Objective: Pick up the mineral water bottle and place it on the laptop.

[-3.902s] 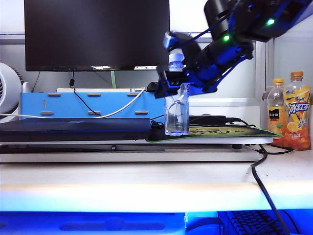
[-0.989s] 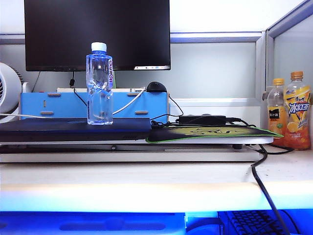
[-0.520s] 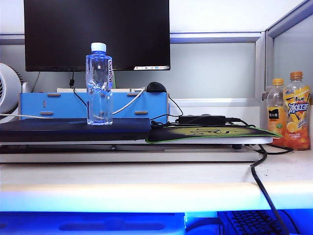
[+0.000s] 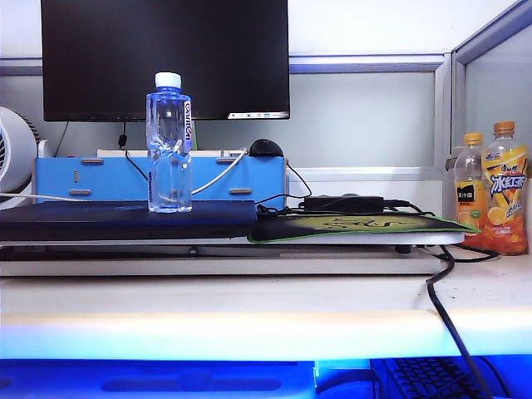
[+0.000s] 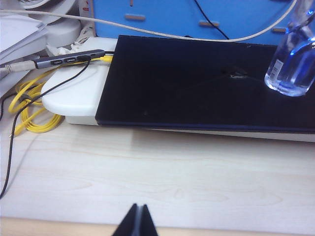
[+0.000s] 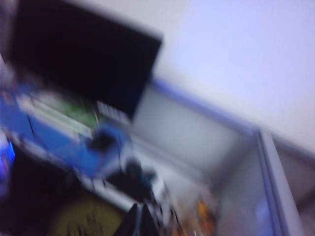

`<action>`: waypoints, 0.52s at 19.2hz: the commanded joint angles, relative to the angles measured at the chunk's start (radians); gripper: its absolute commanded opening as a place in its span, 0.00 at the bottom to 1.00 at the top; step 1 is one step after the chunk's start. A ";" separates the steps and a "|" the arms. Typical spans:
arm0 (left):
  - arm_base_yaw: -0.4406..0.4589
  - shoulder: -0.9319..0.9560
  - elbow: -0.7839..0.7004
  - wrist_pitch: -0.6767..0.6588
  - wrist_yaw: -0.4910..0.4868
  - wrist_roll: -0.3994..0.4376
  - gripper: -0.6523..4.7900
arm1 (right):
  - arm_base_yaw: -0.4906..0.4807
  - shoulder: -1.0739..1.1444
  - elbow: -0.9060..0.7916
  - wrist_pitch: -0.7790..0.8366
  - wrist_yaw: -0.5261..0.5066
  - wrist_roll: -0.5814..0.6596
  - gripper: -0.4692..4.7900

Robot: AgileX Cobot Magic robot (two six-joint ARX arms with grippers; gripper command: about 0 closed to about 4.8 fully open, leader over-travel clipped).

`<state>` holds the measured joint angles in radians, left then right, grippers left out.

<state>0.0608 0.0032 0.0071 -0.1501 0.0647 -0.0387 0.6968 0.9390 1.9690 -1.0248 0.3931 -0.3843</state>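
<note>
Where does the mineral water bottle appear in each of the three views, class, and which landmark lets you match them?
Exterior view: mineral water bottle upright on the laptop, left of centre.
Left wrist view: only its base shows, on the laptop, at the picture's edge.
Right wrist view: too blurred to tell.
Shared landmark: the blue box behind the laptop.

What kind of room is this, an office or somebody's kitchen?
Most likely an office desk in a partitioned cubicle: a large monitor, a closed laptop with a water bottle on it, and a mouse mat.
</note>
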 commanded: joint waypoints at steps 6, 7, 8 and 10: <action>0.000 -0.002 0.000 0.001 0.003 0.001 0.12 | -0.082 -0.299 -0.743 0.618 -0.058 -0.004 0.09; 0.000 -0.002 0.000 0.001 0.003 0.001 0.12 | -0.132 -0.335 -0.863 0.703 -0.101 0.000 0.09; 0.000 -0.002 0.000 0.001 0.003 0.002 0.12 | -0.178 -0.362 -0.958 0.763 -0.142 0.018 0.09; 0.000 -0.002 0.000 0.001 0.003 0.002 0.12 | -0.290 -0.417 -1.135 0.833 -0.237 0.116 0.09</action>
<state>0.0608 0.0032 0.0071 -0.1501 0.0647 -0.0387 0.4530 0.5468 0.8909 -0.2707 0.2218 -0.3466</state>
